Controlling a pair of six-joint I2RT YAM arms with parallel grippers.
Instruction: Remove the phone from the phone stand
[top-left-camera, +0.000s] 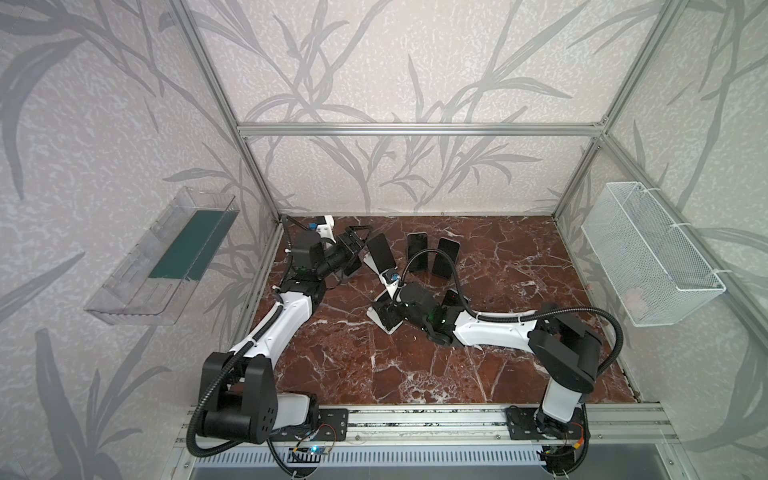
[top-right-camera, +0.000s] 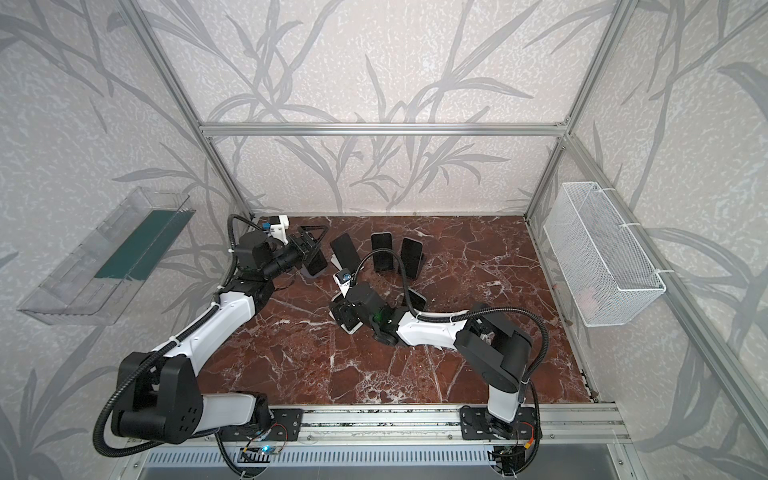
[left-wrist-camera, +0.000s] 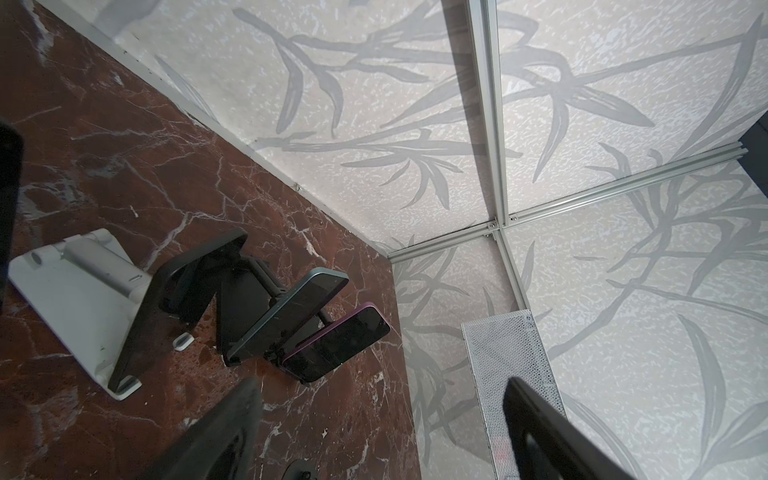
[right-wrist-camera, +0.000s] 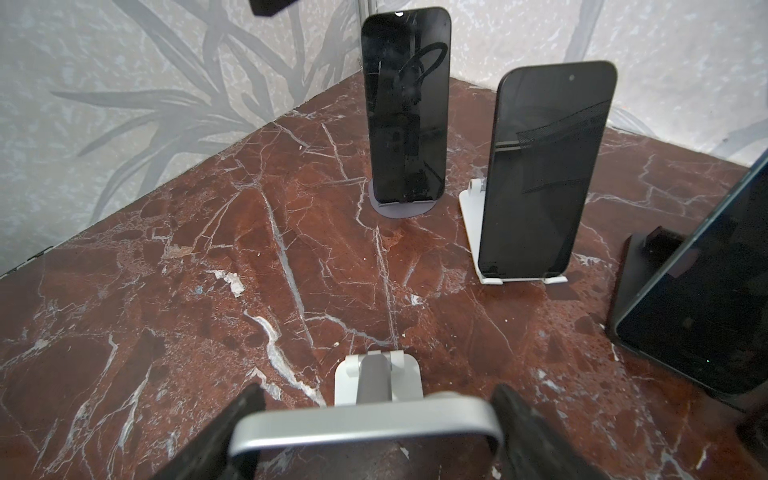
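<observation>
The silver phone (right-wrist-camera: 365, 424) sits on its white stand (right-wrist-camera: 376, 376). Above the stand, the right gripper (right-wrist-camera: 378, 392) straddles the phone's upper edge, a finger at each side; whether it clamps, I cannot tell. Well apart from the stand, the left gripper (left-wrist-camera: 381, 384) gapes, holding nothing.

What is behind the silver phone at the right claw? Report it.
Its white stand: only the hinged end shows. The rest of it is covered by the silver phone. Farther back stand two dark phones.

phones (top-left-camera: 417, 251) on stands (right-wrist-camera: 471, 224) | table (top-left-camera: 498, 353) rear | basket (top-left-camera: 652, 266) right, tray (top-left-camera: 166, 257) left
</observation>
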